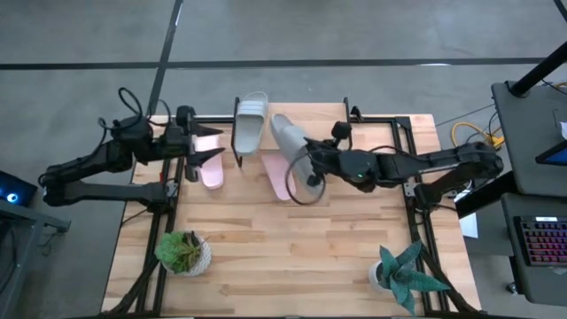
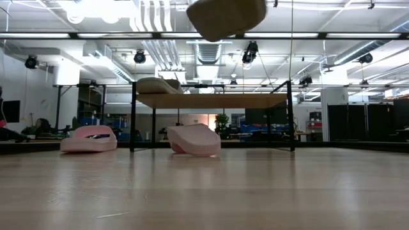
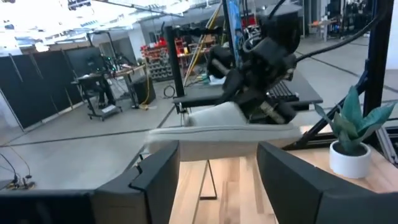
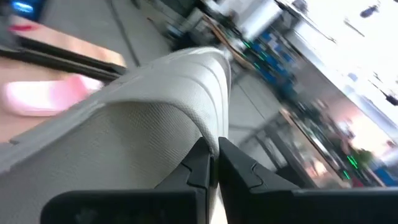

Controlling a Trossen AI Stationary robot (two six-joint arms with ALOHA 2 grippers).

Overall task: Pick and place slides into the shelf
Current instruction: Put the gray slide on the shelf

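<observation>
Right gripper (image 4: pixel 213 163) pinched tight on a grey slide (image 1: pixel 291 142), fingers clamped on its strap edge. That slide is lifted off the table, held above the second pink slide (image 1: pixel 280 177), over the middle of the shelf's near edge in the high view. In the low view it shows only as a dark sole (image 2: pixel 227 17) high at the frame top, above the shelf.

Left gripper (image 1: pixel 209 146) has its fingers spread apart, nothing between them. It sits at the left end of the shelf (image 1: pixel 306 113), over the first pink slide (image 1: pixel 211 168). Left wrist view: both fingers (image 3: pixel 155 177) wide apart, looking along the shelf plank (image 3: pixel 224 134) toward the right arm and its grey slide.

Other grey slide (image 1: pixel 250 124) lies on top of the shelf, toward its left end; low view confirms it resting on the plank (image 2: pixel 158 85).

Both pink slides are on the table: one by the shelf's left leg (image 2: pixel 89 138), one under the shelf span left of centre (image 2: pixel 195 140), tilted on its side edge. They are apart, not touching.

Two potted plants at the near table edge: leafy one (image 1: pixel 183 252) left, spiky one (image 1: pixel 403 270) right, well clear of the slides.
</observation>
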